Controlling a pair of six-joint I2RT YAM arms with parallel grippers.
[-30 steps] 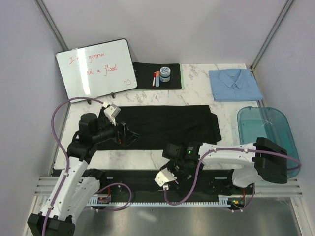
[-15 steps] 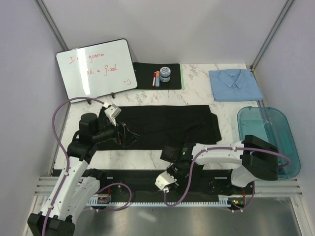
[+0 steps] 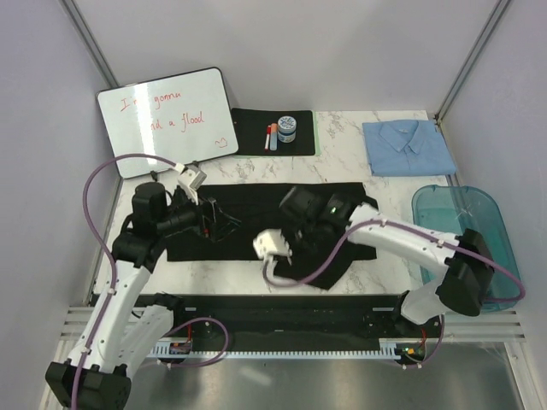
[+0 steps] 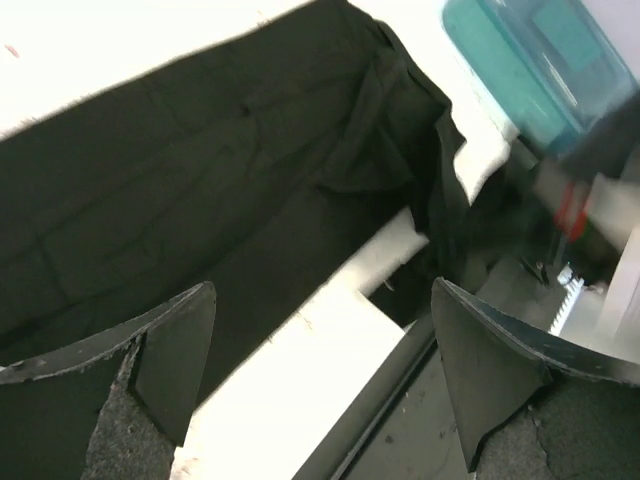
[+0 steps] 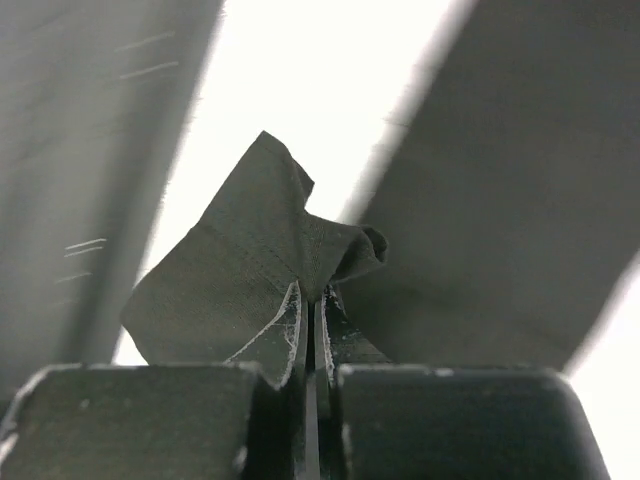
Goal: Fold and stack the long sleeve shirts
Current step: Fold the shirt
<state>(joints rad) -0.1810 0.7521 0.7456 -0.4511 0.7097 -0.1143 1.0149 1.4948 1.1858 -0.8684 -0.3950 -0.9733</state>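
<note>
On prob. marble-print table (image 3: 340,168), btwn grey walls (image 3: 342,51): black shirt (image 3: 256,205), blue shirt (image 3: 407,147).

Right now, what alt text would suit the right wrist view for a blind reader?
The right gripper, shut, pinches a peaked fold of the black shirt, seen against a bright white tabletop.
</note>
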